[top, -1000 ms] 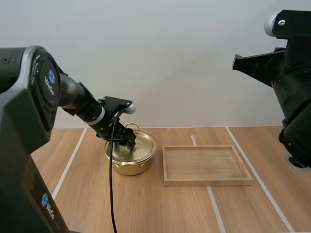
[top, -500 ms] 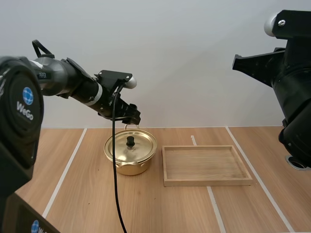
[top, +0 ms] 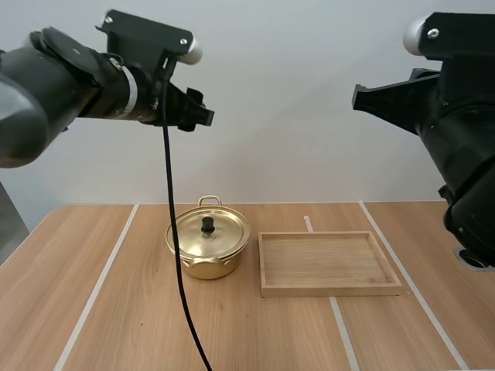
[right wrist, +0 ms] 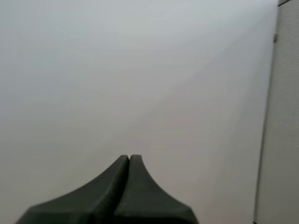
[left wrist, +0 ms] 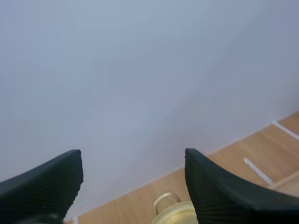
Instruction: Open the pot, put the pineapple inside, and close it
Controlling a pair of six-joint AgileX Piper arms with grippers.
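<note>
Currently left tool (top: 199, 117) is hovering spread wide, empty, high above the lidded gold pot (top: 203, 259); right tool (right wrist: 129, 159) is sitting pressed together.

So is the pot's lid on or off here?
On. The lid sits flat on the pot, black knob up; the left gripper hangs high above it, open and empty.

Wooden table (top: 232, 332), crossed by white tape lines (top: 100, 286) from near edge toward far edge. Gold pot (top: 203, 261) toward far edge, left of centre, lid (top: 220, 232) on. Wooden tray (top: 332, 291) just beside pot, right of it, not touching, long sides parallel to far edge.
</note>
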